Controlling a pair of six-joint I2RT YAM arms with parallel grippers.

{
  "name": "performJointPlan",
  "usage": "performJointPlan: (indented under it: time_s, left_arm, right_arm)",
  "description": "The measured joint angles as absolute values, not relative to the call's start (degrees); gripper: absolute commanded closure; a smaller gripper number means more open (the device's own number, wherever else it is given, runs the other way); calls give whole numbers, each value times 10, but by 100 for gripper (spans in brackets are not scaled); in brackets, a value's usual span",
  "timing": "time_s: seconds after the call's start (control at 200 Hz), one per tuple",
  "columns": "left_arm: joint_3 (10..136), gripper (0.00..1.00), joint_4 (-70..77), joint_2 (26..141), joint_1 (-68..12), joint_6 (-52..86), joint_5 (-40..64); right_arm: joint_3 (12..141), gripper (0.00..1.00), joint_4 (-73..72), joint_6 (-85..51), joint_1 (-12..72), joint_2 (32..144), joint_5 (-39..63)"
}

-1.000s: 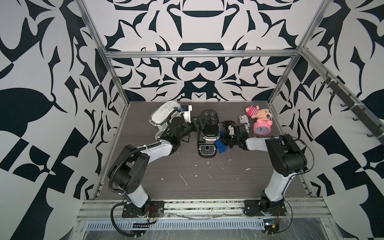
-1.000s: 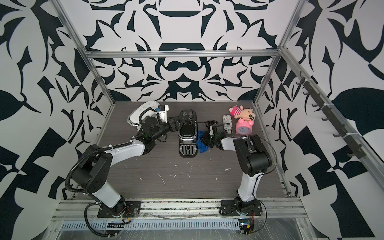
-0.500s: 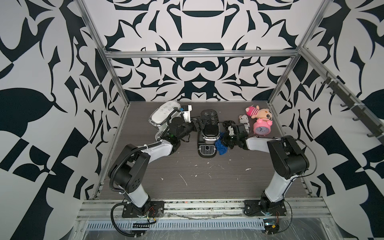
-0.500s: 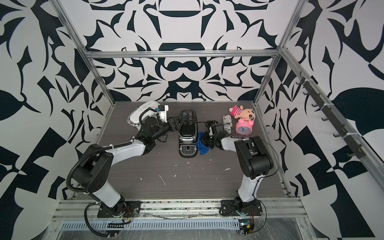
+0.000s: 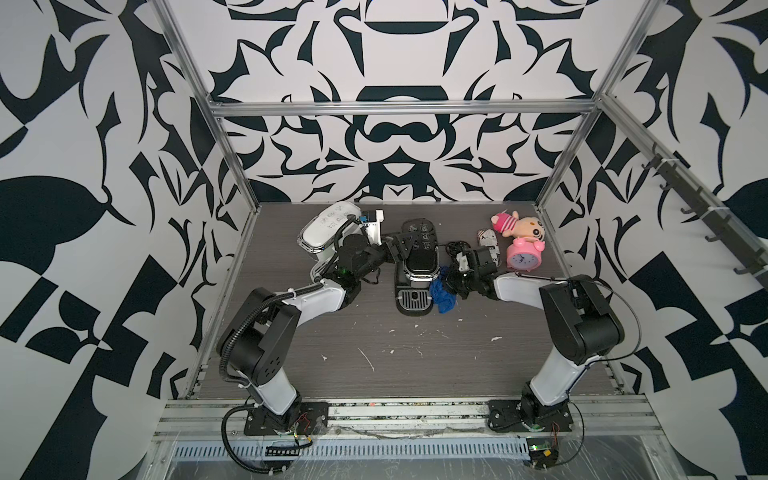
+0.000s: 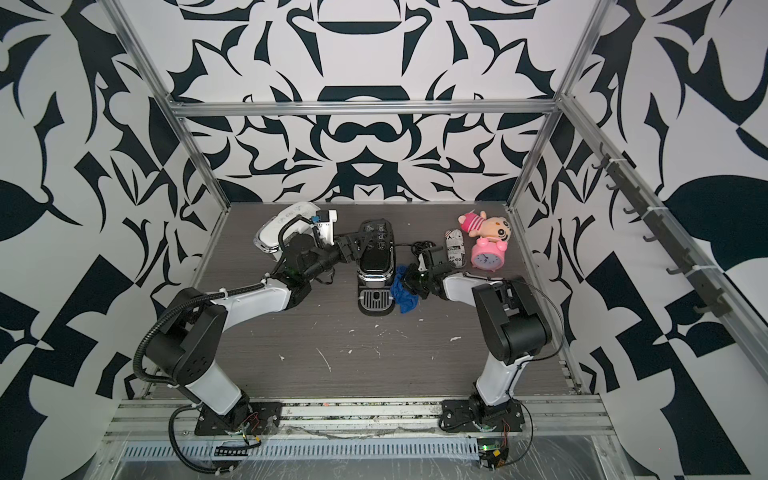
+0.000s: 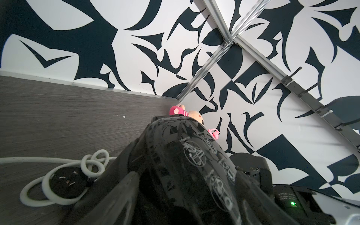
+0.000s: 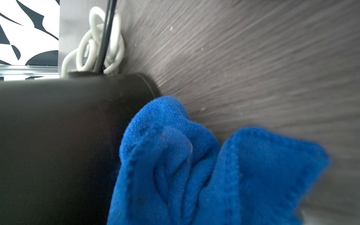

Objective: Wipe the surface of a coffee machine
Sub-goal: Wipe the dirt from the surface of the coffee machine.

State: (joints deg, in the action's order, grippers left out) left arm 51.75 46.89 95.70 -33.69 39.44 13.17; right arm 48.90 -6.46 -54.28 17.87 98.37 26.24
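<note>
The black coffee machine (image 5: 417, 266) (image 6: 374, 262) stands mid-table in both top views. My left gripper (image 5: 400, 246) (image 6: 355, 245) reaches in from the left, its jaws wide around the machine's upper rear. In the left wrist view the glossy lid (image 7: 185, 155) fills the gap between the fingers (image 7: 120, 194). My right gripper (image 5: 452, 281) (image 6: 412, 277) is shut on a blue cloth (image 5: 442, 293) (image 6: 403, 293), pressed against the machine's right side. In the right wrist view the cloth (image 8: 194, 165) hides the fingers, next to the machine's black side (image 8: 58, 136).
A white appliance (image 5: 328, 226) stands behind my left wrist. A pink alarm clock (image 5: 524, 257), a plush doll (image 5: 519, 224) and a patterned packet (image 5: 486, 241) sit at the back right. A white cord with a plug (image 7: 64, 181) lies behind the machine. White crumbs (image 5: 370, 361) dot the front.
My right arm has shifted slightly toward the front, moving the cloth a little along the machine's side. The left arm has not moved.
</note>
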Motion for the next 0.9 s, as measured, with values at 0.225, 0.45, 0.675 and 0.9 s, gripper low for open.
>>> performJointPlan:
  time_s: [0.225, 0.45, 0.675, 0.9]
  left_arm:
    - [520, 20, 472, 961, -336, 397, 132]
    - [522, 21, 481, 967, -333, 407, 133]
    - [523, 22, 488, 970, -328, 415, 135]
    - [523, 22, 489, 970, -328, 419, 135]
  right_arm:
    - [500, 100, -29, -543, 183, 933, 256]
    - [504, 100, -62, -542, 182, 1005, 259]
    - [507, 100, -122, -545, 164, 1062, 316]
    - [520, 100, -77, -543, 169, 1036, 297]
